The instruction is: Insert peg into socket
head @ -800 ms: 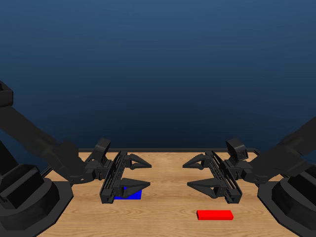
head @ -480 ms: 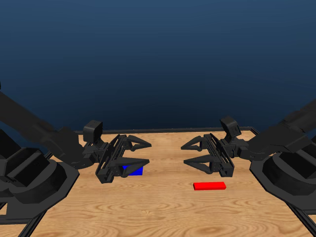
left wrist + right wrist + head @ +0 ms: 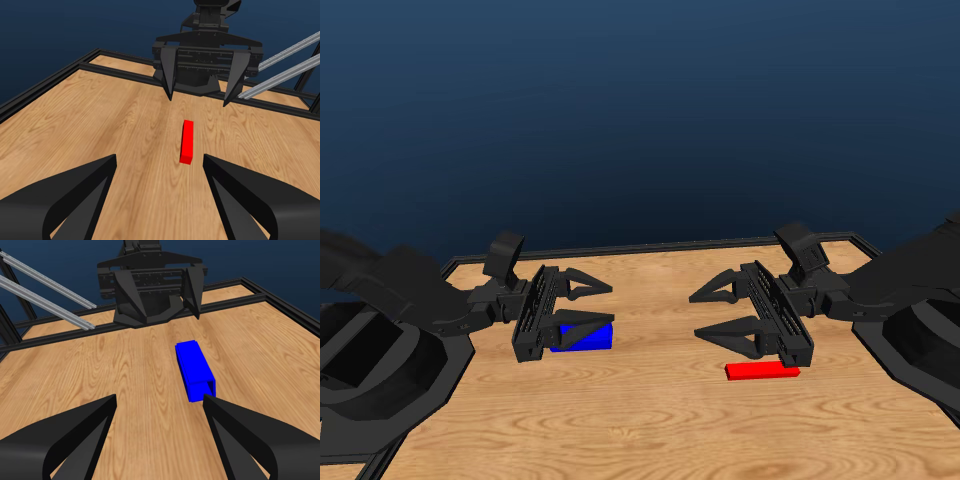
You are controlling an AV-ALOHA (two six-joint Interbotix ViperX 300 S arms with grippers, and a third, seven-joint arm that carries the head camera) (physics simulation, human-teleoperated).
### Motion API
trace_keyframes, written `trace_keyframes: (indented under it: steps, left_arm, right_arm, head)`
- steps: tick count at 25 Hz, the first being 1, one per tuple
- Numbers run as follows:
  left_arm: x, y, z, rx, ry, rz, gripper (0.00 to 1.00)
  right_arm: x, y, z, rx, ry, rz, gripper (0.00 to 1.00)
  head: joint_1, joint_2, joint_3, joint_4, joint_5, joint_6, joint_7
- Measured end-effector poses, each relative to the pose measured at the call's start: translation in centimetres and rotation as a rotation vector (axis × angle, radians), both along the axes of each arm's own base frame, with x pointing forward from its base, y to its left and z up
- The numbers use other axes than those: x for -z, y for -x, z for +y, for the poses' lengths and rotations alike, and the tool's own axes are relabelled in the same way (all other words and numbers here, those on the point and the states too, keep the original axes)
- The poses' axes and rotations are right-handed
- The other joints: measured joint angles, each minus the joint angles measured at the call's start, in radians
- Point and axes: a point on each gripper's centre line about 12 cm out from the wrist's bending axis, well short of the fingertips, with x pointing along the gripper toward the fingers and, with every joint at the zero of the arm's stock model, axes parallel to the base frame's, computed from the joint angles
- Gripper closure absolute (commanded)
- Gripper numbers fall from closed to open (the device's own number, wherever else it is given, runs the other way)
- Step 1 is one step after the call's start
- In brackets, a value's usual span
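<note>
Both grippers spread wide, nothing held; left gripper (image 3: 582, 303) hangs just over the socket (image 3: 582, 337), which lies flat on the desk (image 3: 650, 420) under the near jaw; right gripper (image 3: 725, 311) hangs above the peg (image 3: 761, 370), which lies below and nearer the wrist than the jaw tips. Step in hand: approach (judged). Centre each piece between the jaws, descend squarely, then clamp across the narrow sides.

I worked in a rendered simulation: a black-framed, wood-grain table (image 3: 650, 420) stood before a featureless dark-blue backdrop (image 3: 640, 110).
</note>
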Motion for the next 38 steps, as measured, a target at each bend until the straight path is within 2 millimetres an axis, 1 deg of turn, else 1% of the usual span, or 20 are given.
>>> trace_keyframes:
  steps: [5, 8, 11, 14, 17, 19, 24, 26, 29, 30, 33, 36, 38]
  left_arm:
    - [2.3, 1.3, 1.2, -0.041, 0.031, 0.223, 0.0]
    - [3.4, 1.9, 1.6, -0.044, 0.04, 0.325, 0.0]
    - [4.3, 2.0, 1.8, -0.041, 0.048, 0.408, 0.0]
    - [5.0, 1.7, 2.0, -0.036, 0.052, 0.47, 0.0]
    - [5.7, 1.2, 2.2, -0.031, 0.05, 0.524, 0.0]
    - [6.2, 1.0, 2.4, -0.032, 0.051, 0.556, 0.0]
    - [7.8, 1.0, 2.9, -0.041, 0.067, 0.634, 0.0]
    - [8.6, 1.3, 3.1, -0.048, 0.076, 0.666, 0.0]
    - [9.1, 1.5, 3.3, -0.056, 0.093, 0.684, 0.0]
    - [9.2, 1.6, 3.2, -0.057, 0.097, 0.688, 1.0]
    - [9.2, 1.9, 3.0, -0.049, 0.093, 0.687, 1.0]
    - [9.0, 2.6, 2.4, -0.05, 0.113, 0.694, 1.0]
    - [8.4, 2.8, 1.9, -0.04, 0.118, 0.685, 1.0]
  right_arm:
    - [0.7, -0.5, -0.5, 0.001, 0.008, 0.011, 0.0]
    - [0.8, -0.5, -0.9, 0.004, 0.01, 0.009, 0.0]
    - [0.9, -0.2, -1.1, 0.007, 0.014, 0.011, 0.0]
    - [0.8, 0.4, -1.2, 0.008, 0.017, 0.01, 0.0]
    - [0.7, 1.1, -1.2, 0.012, 0.017, 0.006, 0.0]
    - [0.7, 1.5, -1.2, 0.014, 0.014, 0.005, 0.0]
    - [0.7, 2.2, -1.0, 0.019, 0.005, 0.003, 0.0]
    - [0.8, 2.6, -0.9, 0.019, -0.001, 0.005, 0.0]
    - [1.2, 3.0, -0.5, 0.016, -0.017, 0.023, 0.0]
    - [1.4, 3.2, -0.4, 0.014, -0.025, 0.032, 0.0]
    - [2.2, 3.7, 0.2, 0.008, -0.055, 0.072, 0.0]
    - [3.2, 4.2, 0.8, 0.004, -0.079, 0.135, 0.0]
    - [4.2, 4.6, 0.9, 0.016, -0.097, 0.2, 0.0]
  head:
    - [-0.011, 0.121, -0.061, 0.008, -0.038, 0.033, 0.043]
    - [-0.021, 0.181, -0.101, 0.013, -0.058, 0.057, 0.067]
    - [-0.036, 0.232, -0.139, 0.015, -0.069, 0.075, 0.082]
    - [-0.049, 0.266, -0.164, 0.017, -0.068, 0.091, 0.089]
    - [-0.061, 0.288, -0.18, 0.018, -0.062, 0.1, 0.092]
    - [-0.067, 0.297, -0.187, 0.017, -0.059, 0.102, 0.09]
    - [-0.075, 0.31, -0.195, 0.015, -0.051, 0.099, 0.081]
    - [-0.075, 0.311, -0.196, 0.014, -0.049, 0.096, 0.076]
    - [-0.073, 0.311, -0.196, 0.012, -0.046, 0.09, 0.069]
    - [-0.072, 0.311, -0.196, 0.012, -0.045, 0.087, 0.066]
    - [-0.067, 0.305, -0.192, 0.01, -0.042, 0.078, 0.055]
    - [-0.063, 0.281, -0.175, 0.007, -0.04, 0.066, 0.043]
    - [-0.062, 0.256, -0.157, 0.003, -0.037, 0.055, 0.033]
